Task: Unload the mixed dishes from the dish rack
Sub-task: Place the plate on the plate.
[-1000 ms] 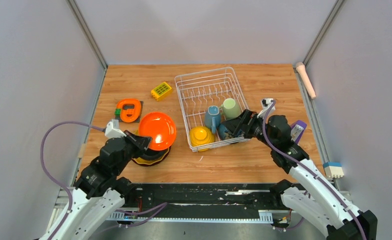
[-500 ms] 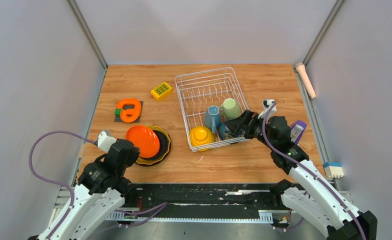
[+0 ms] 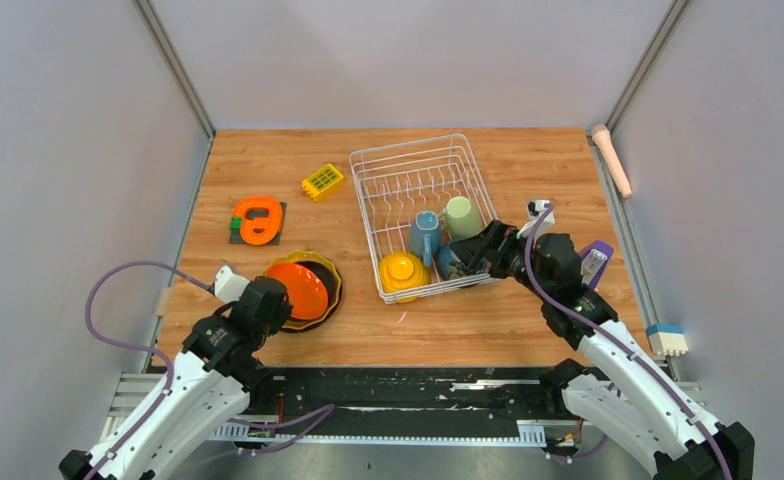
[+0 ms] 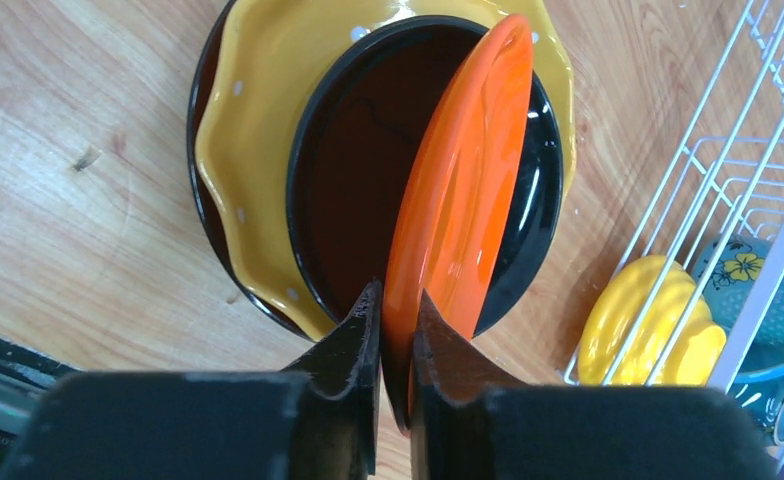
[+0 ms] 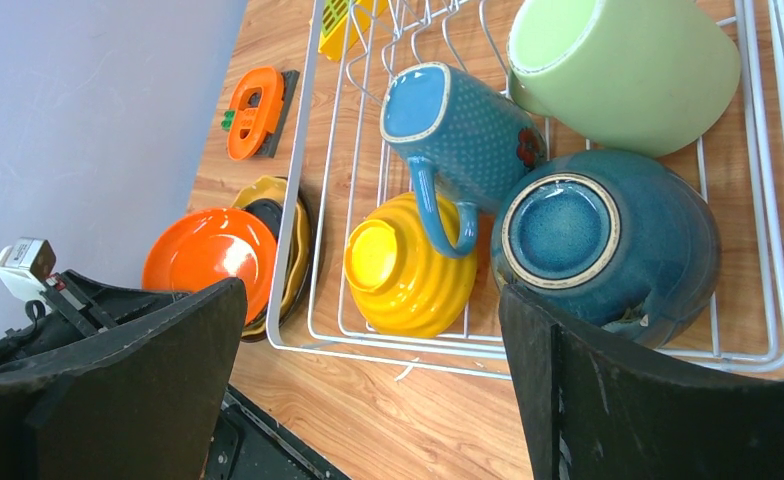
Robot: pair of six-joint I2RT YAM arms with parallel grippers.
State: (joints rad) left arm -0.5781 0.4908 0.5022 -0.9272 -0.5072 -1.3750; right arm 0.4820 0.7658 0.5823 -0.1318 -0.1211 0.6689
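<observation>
The white wire dish rack (image 3: 408, 185) stands on the wooden table (image 3: 268, 160) and holds four pieces, all crowded at its near end. A blue mug (image 5: 468, 135) lies on its side, with its handle against a yellow bowl (image 5: 408, 265) that sits upside down. Beside them is a dark blue bowl (image 5: 598, 235), also base up, and a pale green mug (image 5: 628, 70) lies on its side just beyond it.

Left of the rack, a yellow wavy-rimmed plate (image 4: 258, 130) carries a dark brown plate (image 4: 348, 180). An orange plate (image 4: 458, 200) leans tilted on that one, not flat.

The left gripper (image 4: 396, 300) is opening around the orange plate's near rim. The right gripper (image 5: 373, 292) hangs over the rack's near end with its fingers (image 5: 608, 390) spread wide, grasping nothing.
</observation>
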